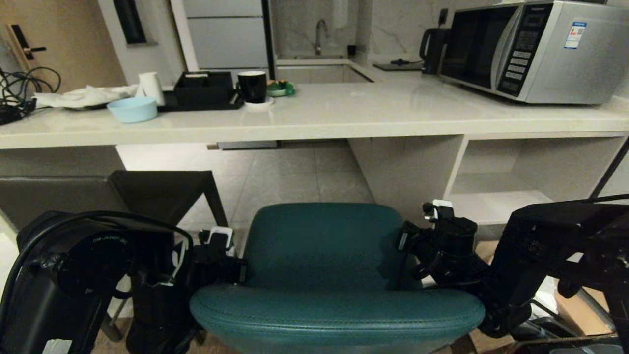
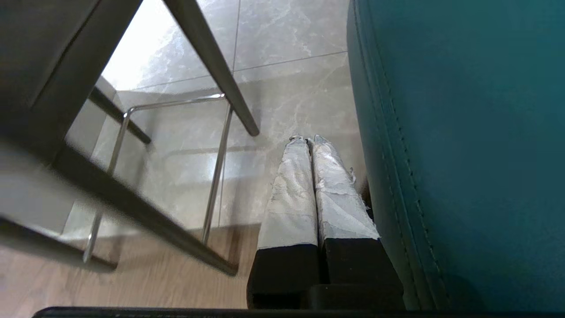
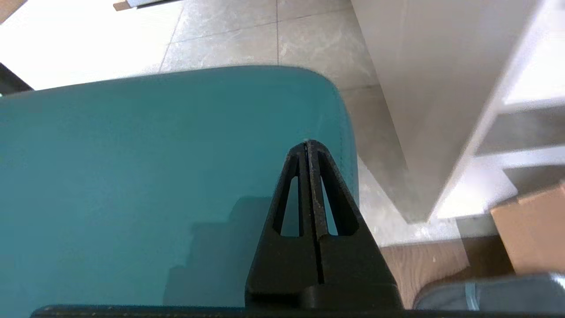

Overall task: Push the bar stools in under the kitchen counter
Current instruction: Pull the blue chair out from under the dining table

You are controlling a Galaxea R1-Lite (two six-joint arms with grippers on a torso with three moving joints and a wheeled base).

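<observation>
A teal stool (image 1: 324,255) stands on the floor facing the table's (image 1: 314,118) open underside, both grippers, left (image 2: 309,145) and right (image 3: 309,148), flanking its backrest with fingers closed empty; pushing evenly should keep it straight.

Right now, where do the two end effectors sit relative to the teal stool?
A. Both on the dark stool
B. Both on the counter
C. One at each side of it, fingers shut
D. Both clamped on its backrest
C: the left end effector and right end effector flank the teal stool, shut, gripping nothing.
</observation>
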